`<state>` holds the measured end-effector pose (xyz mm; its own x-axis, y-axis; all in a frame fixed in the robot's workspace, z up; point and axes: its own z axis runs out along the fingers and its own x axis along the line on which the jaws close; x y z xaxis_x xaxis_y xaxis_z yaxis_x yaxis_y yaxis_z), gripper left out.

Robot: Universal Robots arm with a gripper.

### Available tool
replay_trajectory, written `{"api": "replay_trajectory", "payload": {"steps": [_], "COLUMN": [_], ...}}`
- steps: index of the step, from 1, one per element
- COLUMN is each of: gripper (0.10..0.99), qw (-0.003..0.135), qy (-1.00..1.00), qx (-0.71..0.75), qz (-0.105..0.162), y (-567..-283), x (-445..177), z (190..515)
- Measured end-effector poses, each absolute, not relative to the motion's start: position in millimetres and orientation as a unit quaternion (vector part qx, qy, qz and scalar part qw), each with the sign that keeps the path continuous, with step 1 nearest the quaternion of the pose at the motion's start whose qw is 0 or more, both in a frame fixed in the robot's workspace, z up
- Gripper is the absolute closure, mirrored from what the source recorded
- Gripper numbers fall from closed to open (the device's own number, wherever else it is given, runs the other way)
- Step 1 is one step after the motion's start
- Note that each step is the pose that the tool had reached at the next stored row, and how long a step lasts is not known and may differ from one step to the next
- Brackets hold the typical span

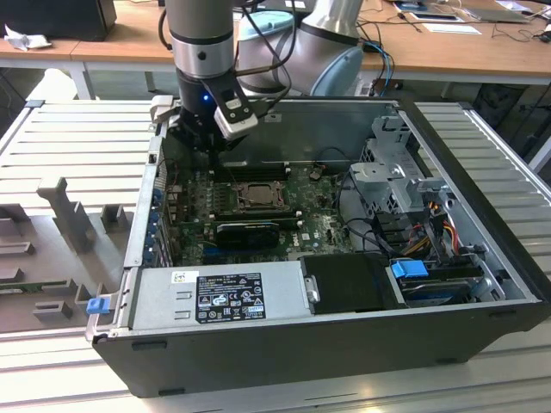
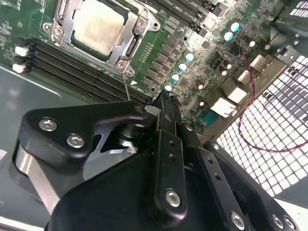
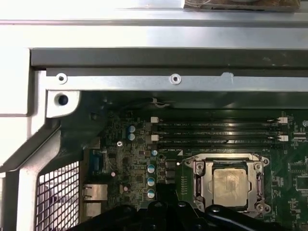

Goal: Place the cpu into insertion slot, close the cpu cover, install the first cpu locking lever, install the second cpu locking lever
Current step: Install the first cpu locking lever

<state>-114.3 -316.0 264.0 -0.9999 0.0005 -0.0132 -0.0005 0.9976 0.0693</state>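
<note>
The cpu point(image 2: 98, 26) lies flat in the slot point(image 1: 258, 194), its pale metal top facing up. The cover point(image 3: 225, 160) lies down over it, and its silver frame rings the chip on all sides, so the chip shows through the window in both wrist views. In the second wrist view a thin rod point(image 2: 126, 87) runs out from one corner of the slot toward the gripper point(image 2: 166, 103).

The gripper hangs low over the board point(image 3: 130, 163), off that same corner of the slot and just beside it, not over the chip. Its tip sits near a row of blue-topped capacitors point(image 3: 151, 168) that runs alongside the slot. The pincer is shut and has hold of nothing; the rod's far end comes close to the gripper's black body, but contact is not clear.

Long black memory sockets point(image 3: 216, 132) lie parallel to one edge of the slot, between it and the wall of the case point(image 1: 482, 258). In the exterior view the arm point(image 1: 202, 43) comes down into the case beyond the slot and toward the exterior view's left of it. A black finned block point(image 1: 245, 231) sits just on the near side of the slot, and the grey power supply point(image 1: 224, 297) lies nearer again, along the case's front wall.
</note>
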Motion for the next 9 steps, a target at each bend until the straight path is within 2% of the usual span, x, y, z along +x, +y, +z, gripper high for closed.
{"api": "replay_trajectory", "payload": {"steps": [9], "gripper": [0.98], "qw": [0.007], "qy": [0.999], "qx": [0.0], "qz": [0.035], "y": [-305.8], "x": [-114.3], "z": [260.9]}}
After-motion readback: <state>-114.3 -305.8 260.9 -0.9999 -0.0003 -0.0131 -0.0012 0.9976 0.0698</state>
